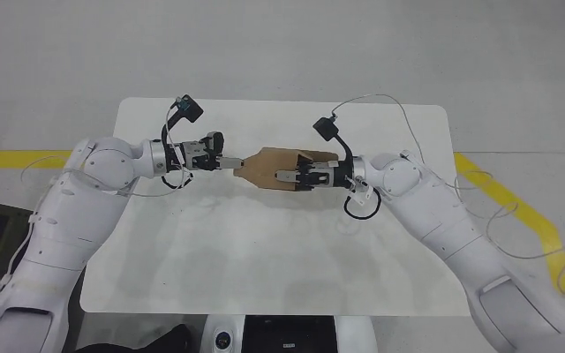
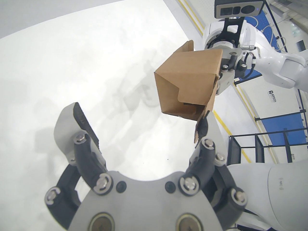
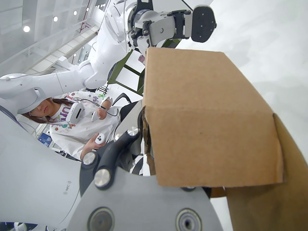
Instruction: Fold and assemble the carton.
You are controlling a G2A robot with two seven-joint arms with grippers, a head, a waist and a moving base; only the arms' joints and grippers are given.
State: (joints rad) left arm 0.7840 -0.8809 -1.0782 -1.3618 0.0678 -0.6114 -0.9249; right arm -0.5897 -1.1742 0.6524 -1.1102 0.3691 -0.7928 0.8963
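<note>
A brown carton (image 1: 274,166) hangs in the air over the middle of the white table (image 1: 265,265), partly folded into a box shape with one end open. My right gripper (image 1: 306,175) is shut on the carton's wall (image 2: 190,78) at its far end. In the right wrist view the carton (image 3: 207,121) sits close in front and covers that gripper's fingertips. My left gripper (image 2: 142,121) is open at the carton's open end. One of its fingers (image 2: 208,127) touches a loose flap (image 2: 198,131); the other finger (image 2: 80,121) stands apart.
The table's surface (image 2: 72,73) lies bare below both arms. Yellow floor tape (image 1: 490,190) runs past the table's sides. Loose cables (image 1: 397,106) loop from the right arm's wrist camera.
</note>
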